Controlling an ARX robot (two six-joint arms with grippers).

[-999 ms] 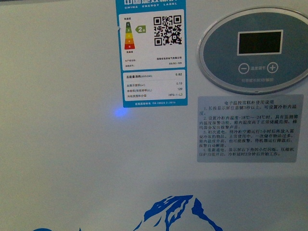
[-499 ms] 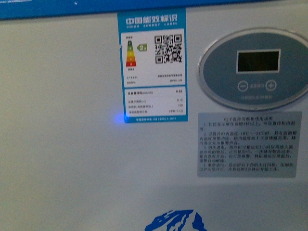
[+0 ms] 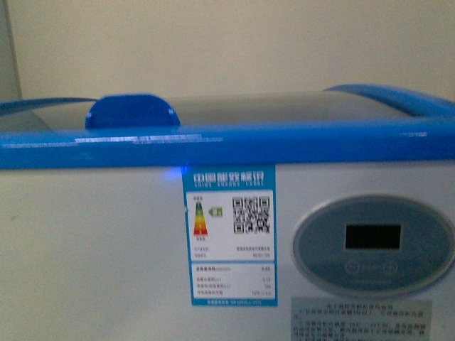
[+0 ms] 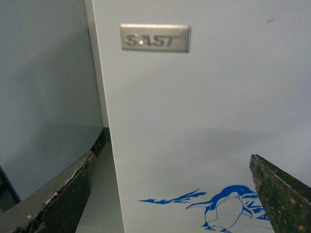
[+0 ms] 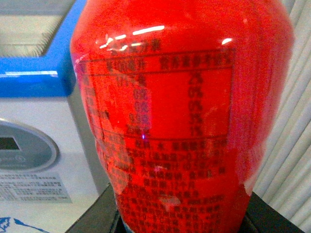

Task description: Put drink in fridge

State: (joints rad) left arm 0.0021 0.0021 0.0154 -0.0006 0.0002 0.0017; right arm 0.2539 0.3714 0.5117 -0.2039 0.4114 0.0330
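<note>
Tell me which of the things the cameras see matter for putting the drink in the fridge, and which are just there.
For the job:
red bottle, held in the right gripper
fridge
sliding lid

Just there:
energy label
nameplate
penguin picture
curtain
left gripper, open and empty

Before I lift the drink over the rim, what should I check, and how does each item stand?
1. Grip: red labelled drink bottle seated in right gripper: ok.
2. Spare arm: left gripper open and empty, facing the white chest fridge: ok.
3. Target: blue top rim in the front view: ok.
4. Access: sliding lid open: cannot tell; only its blue handle and a grey surface show.
5. Room inside: cannot tell, interior hidden.
</note>
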